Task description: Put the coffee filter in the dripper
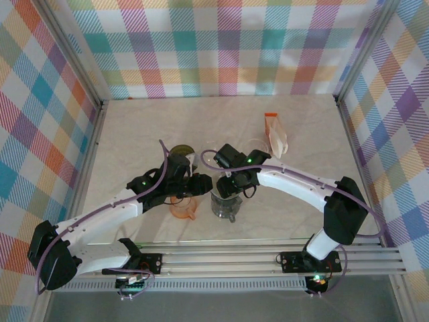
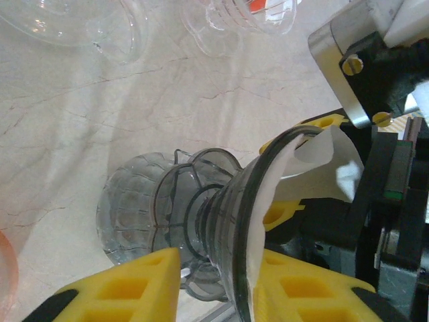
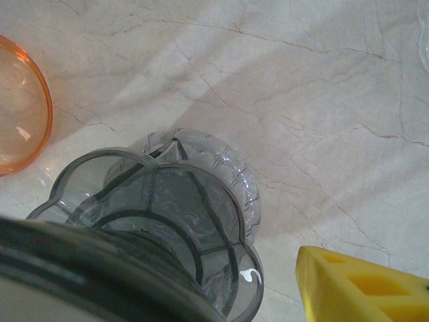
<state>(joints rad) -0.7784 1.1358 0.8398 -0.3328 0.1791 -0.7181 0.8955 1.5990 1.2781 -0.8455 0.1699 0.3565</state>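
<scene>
The white coffee filter (image 2: 322, 161) sits inside the grey see-through dripper (image 2: 224, 215), with one flap standing out over the rim. The dripper stands on a glass jug on the marble table (image 2: 201, 94), just beside an orange cup (image 3: 20, 107). The left gripper (image 2: 221, 268) has its yellow fingers close on both sides of the dripper; if they press it, I cannot tell. The right gripper (image 1: 228, 190) keeps its fingers apart around the flap; if it pinches, I cannot tell
</scene>
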